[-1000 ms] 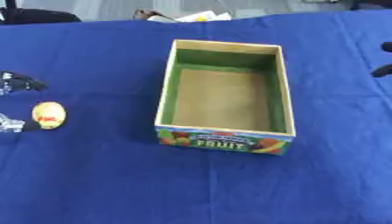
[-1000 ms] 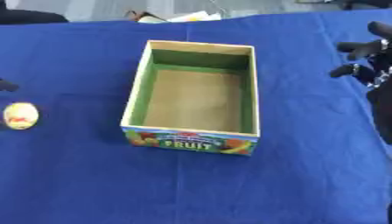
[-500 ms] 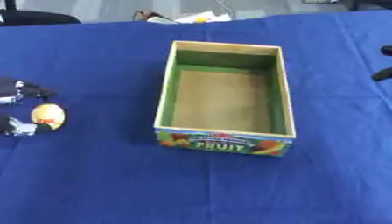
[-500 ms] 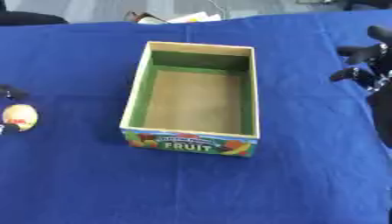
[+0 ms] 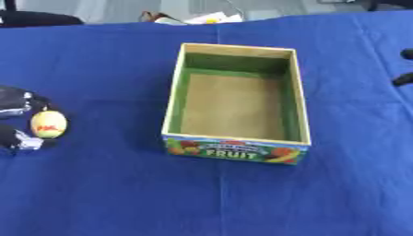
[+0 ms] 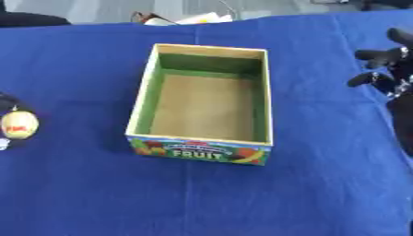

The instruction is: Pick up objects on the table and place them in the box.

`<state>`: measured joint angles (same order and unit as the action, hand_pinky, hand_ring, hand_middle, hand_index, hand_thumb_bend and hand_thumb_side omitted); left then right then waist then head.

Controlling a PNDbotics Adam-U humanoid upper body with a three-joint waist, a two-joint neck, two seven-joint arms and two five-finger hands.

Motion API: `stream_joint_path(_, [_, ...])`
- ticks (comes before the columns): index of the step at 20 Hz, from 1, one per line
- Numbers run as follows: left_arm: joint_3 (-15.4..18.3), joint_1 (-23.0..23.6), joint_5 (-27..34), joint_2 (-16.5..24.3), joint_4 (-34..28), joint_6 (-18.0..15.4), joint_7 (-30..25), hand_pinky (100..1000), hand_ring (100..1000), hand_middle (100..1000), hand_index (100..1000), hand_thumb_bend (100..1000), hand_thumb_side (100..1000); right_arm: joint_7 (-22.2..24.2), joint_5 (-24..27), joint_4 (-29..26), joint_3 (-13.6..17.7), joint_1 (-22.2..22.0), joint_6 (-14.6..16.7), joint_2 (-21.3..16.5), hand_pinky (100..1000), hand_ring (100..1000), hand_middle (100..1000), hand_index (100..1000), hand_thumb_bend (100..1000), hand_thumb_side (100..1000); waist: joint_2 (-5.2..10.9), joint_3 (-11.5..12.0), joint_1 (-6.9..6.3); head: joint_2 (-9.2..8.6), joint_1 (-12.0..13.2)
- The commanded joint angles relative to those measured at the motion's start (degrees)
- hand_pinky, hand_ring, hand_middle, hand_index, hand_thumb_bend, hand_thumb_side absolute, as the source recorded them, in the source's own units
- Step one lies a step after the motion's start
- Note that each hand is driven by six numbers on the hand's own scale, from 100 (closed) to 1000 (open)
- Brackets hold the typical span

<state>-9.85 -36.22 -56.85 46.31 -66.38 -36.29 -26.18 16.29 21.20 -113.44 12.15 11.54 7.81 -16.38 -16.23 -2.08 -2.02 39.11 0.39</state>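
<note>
A yellow egg-shaped fruit with a red mark lies on the blue cloth at the far left. My left hand comes in from the left edge, with dark fingers curled above and below the fruit and closed around it. The open wooden box, green inside with a "FRUIT" label on its front, stands empty in the middle. My right hand hovers at the right edge beside the box, apart from it, its fingers spread and holding nothing.
The blue cloth covers the whole table. White and yellow papers and a dark object lie beyond the far edge.
The left hand's fingers have drawn in around the yellow fruit, which has stayed in place. The right hand has barely shifted.
</note>
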Motion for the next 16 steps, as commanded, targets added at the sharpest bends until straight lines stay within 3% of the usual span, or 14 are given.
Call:
stream_joint_path(1, [0.52, -0.64, -2.36, 2.30, -1.12, -0.38, 1.14, 593, 776, 746, 909, 520, 1000, 0.13, -0.46, -1.15, 0.02, 0.23, 0.02, -0.47, 569, 789, 548, 853, 100, 1000, 0.81, 0.17, -0.07, -0.62, 0.30])
stream_joint_path(4, [0.66, -0.54, -4.12, 2.41, -1.68, -0.06, 3.23, 579, 757, 705, 892, 483, 1000, 0.22, -0.53, -1.15, -0.02, 0.25, -0.06, -0.44, 569, 789, 548, 853, 100, 1000, 0.78, 0.28, -0.08, -0.66, 0.32])
stream_joint_path(5, [0.64, -0.53, -4.51, 2.37, -1.79, 0.01, 3.91, 565, 743, 679, 881, 454, 959, 0.25, -0.55, -1.15, -0.03, 0.27, -0.09, -0.42, 569, 789, 548, 853, 100, 1000, 0.77, 0.31, -0.07, -0.69, 0.36])
stream_joint_path(7, [0.50, -0.49, -5.03, 2.27, -1.79, 0.06, 5.12, 550, 723, 649, 870, 405, 830, 0.27, -0.55, -1.15, -0.04, 0.30, -0.10, -0.40, 569, 789, 548, 853, 100, 1000, 0.75, 0.32, -0.04, -0.75, 0.41])
stream_joint_path(9, [0.37, -0.45, -5.14, 2.15, -1.55, -0.06, 6.06, 524, 692, 620, 853, 303, 542, 0.27, -0.52, -1.15, -0.04, 0.31, -0.07, -0.40, 569, 789, 548, 853, 100, 1000, 0.74, 0.31, 0.00, -0.82, 0.43])
stream_joint_path(12, [0.31, -0.51, -4.70, 2.00, -0.99, -0.05, 7.07, 492, 656, 586, 827, 208, 316, 0.30, -0.46, -1.15, -0.06, 0.33, -0.07, -0.38, 570, 789, 548, 853, 100, 1000, 0.74, 0.31, 0.02, -0.89, 0.40])
stream_joint_path(16, [0.32, -0.51, -3.72, 1.97, -0.73, 0.48, 8.73, 441, 612, 548, 787, 100, 267, 0.34, -0.48, -1.15, -0.06, 0.32, -0.15, -0.34, 570, 790, 548, 854, 100, 1000, 0.71, 0.34, 0.04, -0.94, 0.37])
